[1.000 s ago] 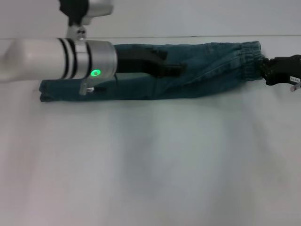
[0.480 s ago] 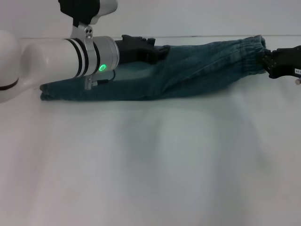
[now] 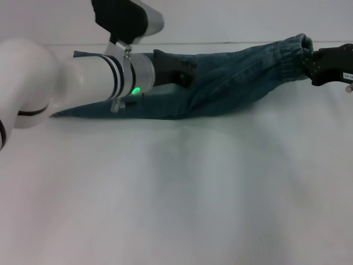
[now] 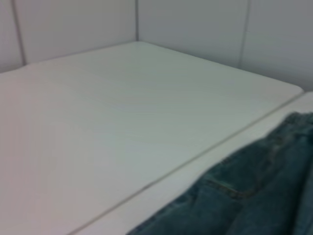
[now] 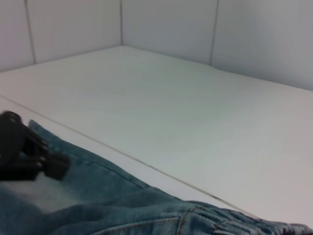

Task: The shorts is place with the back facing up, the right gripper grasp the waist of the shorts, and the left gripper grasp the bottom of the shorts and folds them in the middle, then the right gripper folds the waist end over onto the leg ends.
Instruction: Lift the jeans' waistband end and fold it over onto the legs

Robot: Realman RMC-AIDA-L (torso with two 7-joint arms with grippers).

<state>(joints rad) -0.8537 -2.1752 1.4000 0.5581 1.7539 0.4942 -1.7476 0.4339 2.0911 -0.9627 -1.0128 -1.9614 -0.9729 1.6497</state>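
Across your smooth white counter (image 3: pixel 176 193), the folded denim shorts (image 3: pixel 231 83) stretch; your right pincer (image 3: pixel 315 69) clamps their ruffled waist (image 3: pixel 292 52), while the left pincer (image 3: pixel 179 70) closes on mid-fabric.

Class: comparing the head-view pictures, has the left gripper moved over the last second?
Yes. The left gripper has moved lower, toward the shorts' middle.

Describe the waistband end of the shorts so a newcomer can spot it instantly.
On the white table, the teal-blue denim shorts lie folded in a long strip across the far side. Follow the strip to the robot's right, where it ends at the waist of the shorts, lifted slightly and meeting the right gripper. Unlike the smooth denim beside it, this band is gathered and ruffled.
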